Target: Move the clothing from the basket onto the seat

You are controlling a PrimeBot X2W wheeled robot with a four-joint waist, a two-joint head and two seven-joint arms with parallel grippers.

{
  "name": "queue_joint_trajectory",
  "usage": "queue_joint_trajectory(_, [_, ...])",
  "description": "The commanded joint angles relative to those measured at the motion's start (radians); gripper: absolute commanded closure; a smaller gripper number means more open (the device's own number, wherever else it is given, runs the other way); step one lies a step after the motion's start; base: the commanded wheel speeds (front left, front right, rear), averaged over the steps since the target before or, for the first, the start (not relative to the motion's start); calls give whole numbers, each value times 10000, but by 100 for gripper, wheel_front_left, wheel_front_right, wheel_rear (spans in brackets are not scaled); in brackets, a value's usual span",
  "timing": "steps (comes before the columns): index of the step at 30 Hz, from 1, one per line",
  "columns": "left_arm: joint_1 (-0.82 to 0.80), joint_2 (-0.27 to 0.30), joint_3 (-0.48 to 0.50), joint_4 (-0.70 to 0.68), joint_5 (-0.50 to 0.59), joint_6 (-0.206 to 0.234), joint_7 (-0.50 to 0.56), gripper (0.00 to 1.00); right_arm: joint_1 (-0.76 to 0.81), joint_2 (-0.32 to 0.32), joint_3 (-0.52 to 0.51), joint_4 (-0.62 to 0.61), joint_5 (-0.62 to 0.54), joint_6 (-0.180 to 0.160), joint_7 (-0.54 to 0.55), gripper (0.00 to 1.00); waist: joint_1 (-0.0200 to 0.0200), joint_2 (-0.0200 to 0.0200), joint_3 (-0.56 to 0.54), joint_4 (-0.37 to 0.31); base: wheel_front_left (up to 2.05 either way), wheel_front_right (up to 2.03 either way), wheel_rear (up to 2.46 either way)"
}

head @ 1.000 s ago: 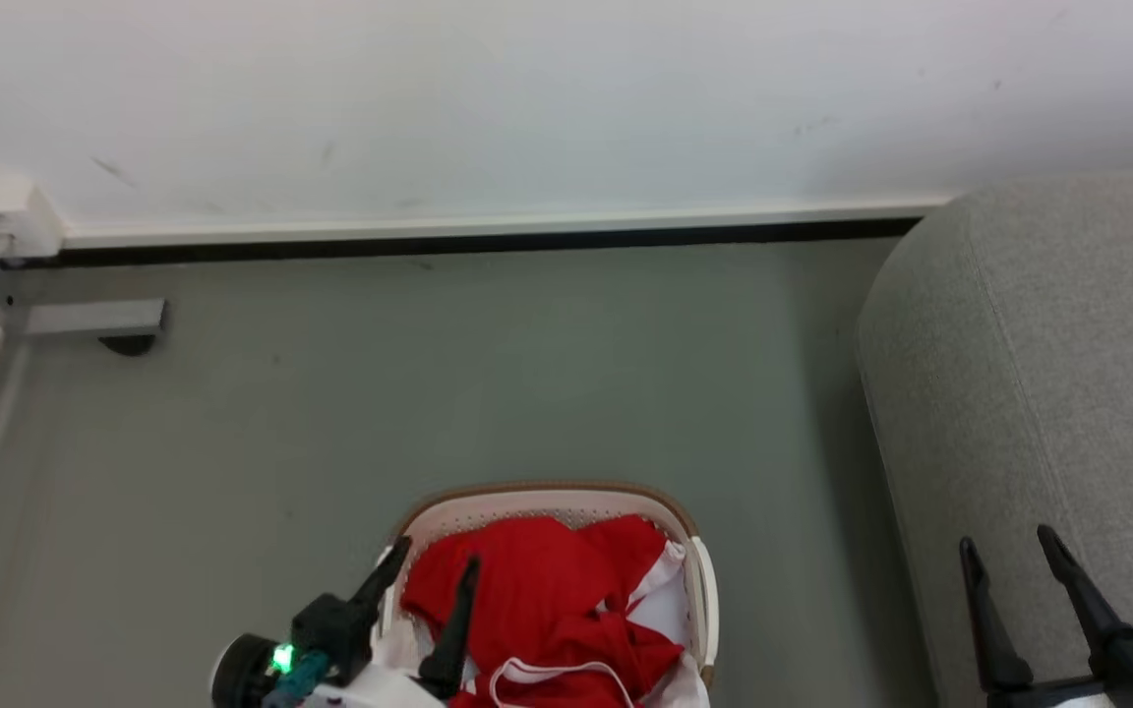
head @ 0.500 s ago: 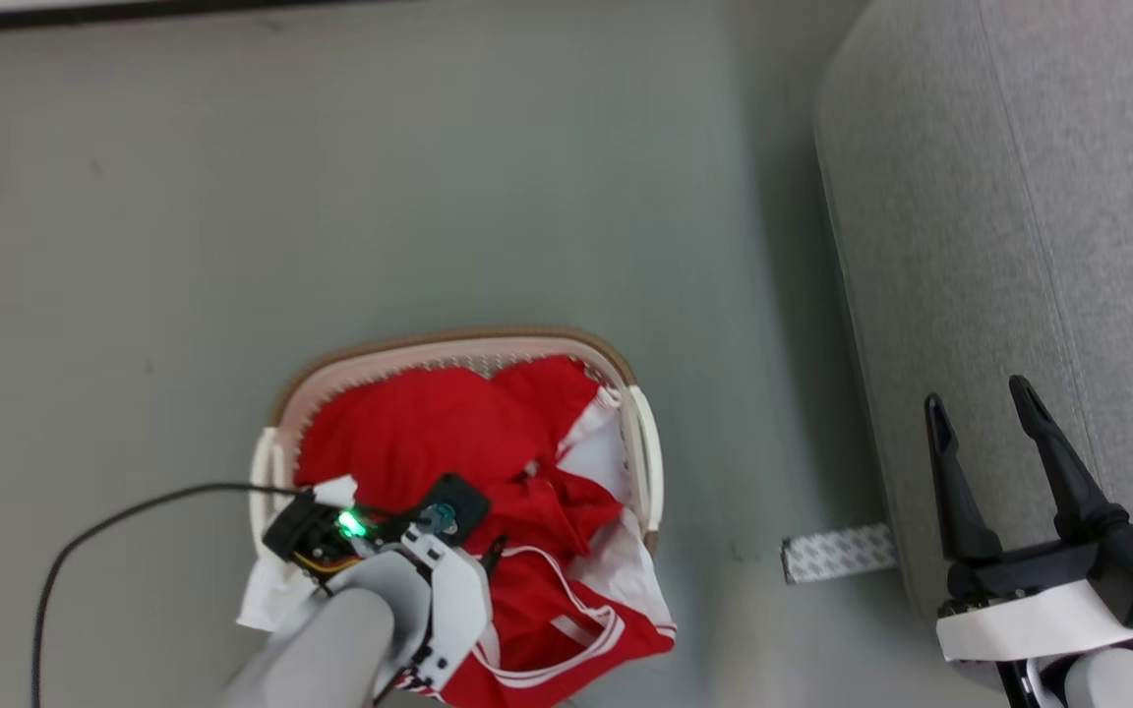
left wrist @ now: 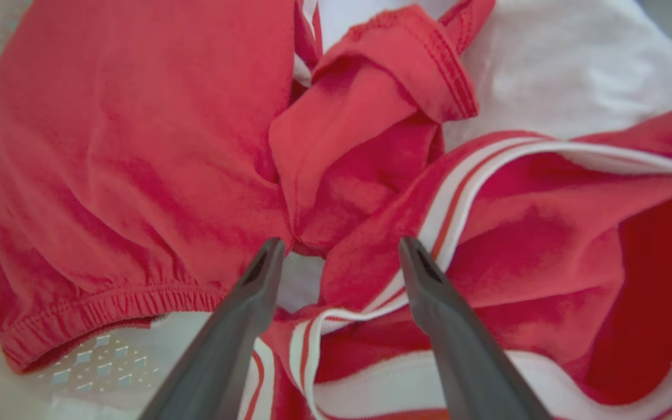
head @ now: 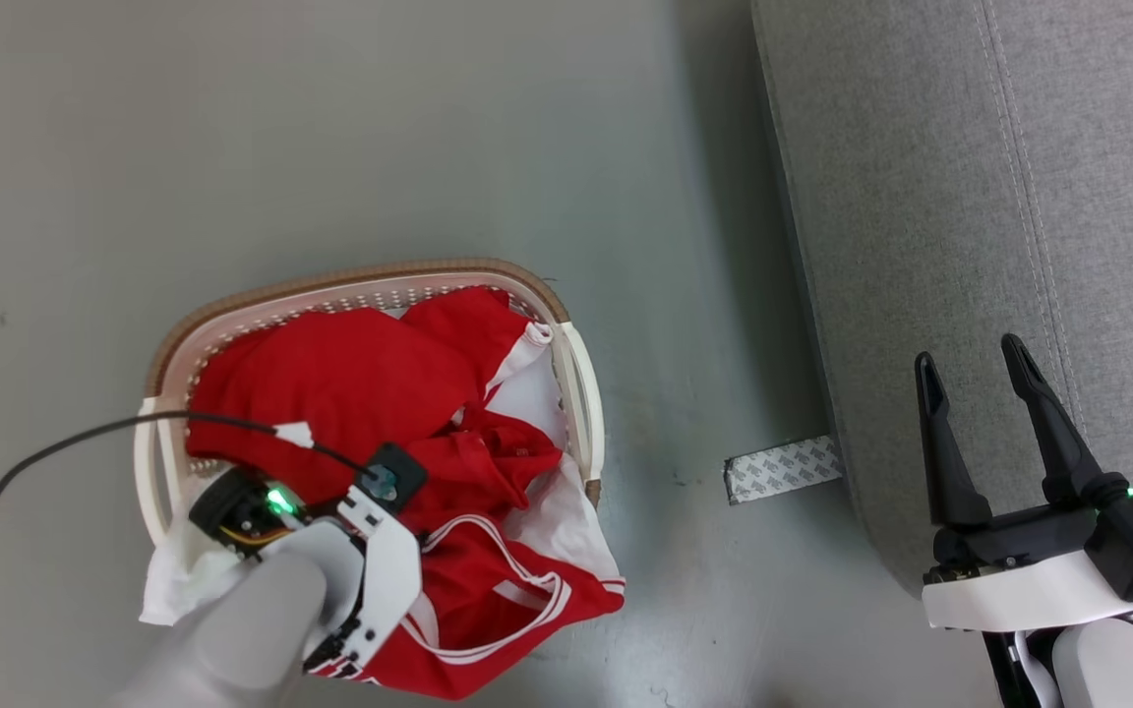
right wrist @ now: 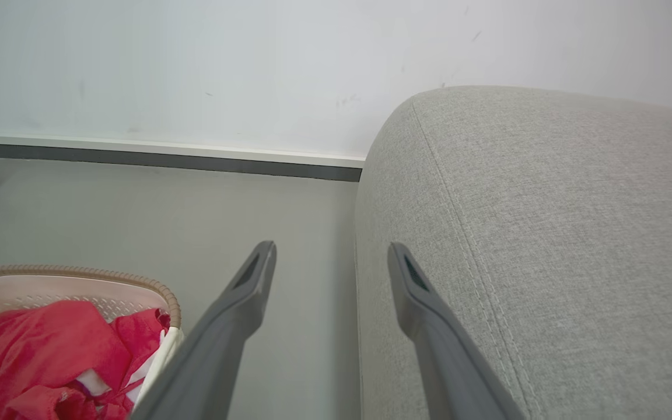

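A plain grey floor (head: pixel 330 147) carries a large grey fabric sofa (head: pixel 970 197) with stitched seams on the right. To its left, set apart from it, stands an oval white perforated basket (head: pixel 350 280) with a brown woven rim. Red clothing (head: pixel 350 374) with white panels and striped trim is heaped in the basket, and part of it spills over the near rim. The left gripper (left wrist: pixel 336 248) points down into the heap, its fingers apart astride a red fold. The right gripper (head: pixel 965 359) hangs over the sofa's edge, fingers apart and empty. A pale tape strip (head: pixel 783 470) lies by the sofa's base.
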Motion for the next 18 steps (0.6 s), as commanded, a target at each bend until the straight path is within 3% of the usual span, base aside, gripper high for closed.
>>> queue_joint_trajectory(1, [-208,181,-50,15,-133,-11,12,0,-66,-8,-30,11,30,-21,-1,0,-3,0,9,-12,0,0,0])
queue_joint_trajectory(18, [-191,544,-1262,-584,-1368,-12,292,0,-22,104,-60,105,55,-21,-1,0,-3,0,-257,-18,0,0,0])
